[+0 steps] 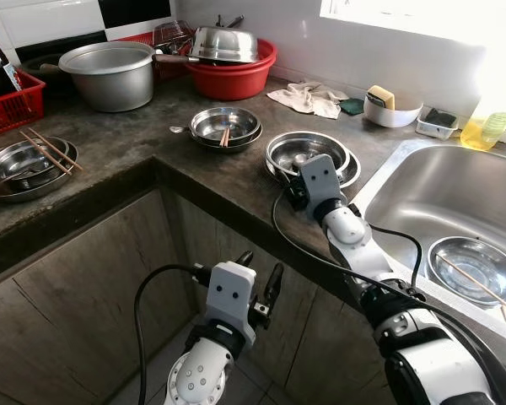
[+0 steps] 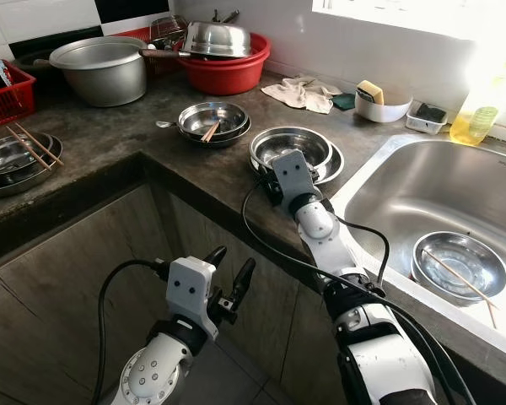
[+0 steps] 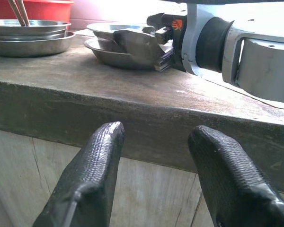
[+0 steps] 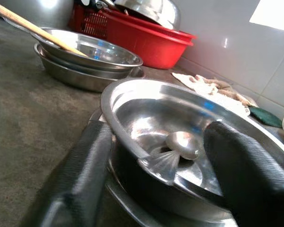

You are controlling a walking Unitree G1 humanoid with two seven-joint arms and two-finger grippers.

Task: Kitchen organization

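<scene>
Left gripper [image 1: 260,283]: fingers apart, holding nothing, low before the cabinet [image 1: 93,278], below the counter [image 1: 143,139] edge.
Right gripper [image 4: 156,156]: at the counter edge, fingers spread either side of the bowl [image 1: 308,153] rim, one outside, one inside.
Bowl: stacked on a plate, spoon [image 4: 177,146] inside, beside the sink [image 1: 438,198].
Behind the bowl: second bowl with chopsticks [image 1: 225,136], red basin [image 1: 234,78], pot [image 1: 111,74], cloth [image 1: 308,97].
Sink: bowl with chopsticks [image 1: 475,266] inside.
</scene>
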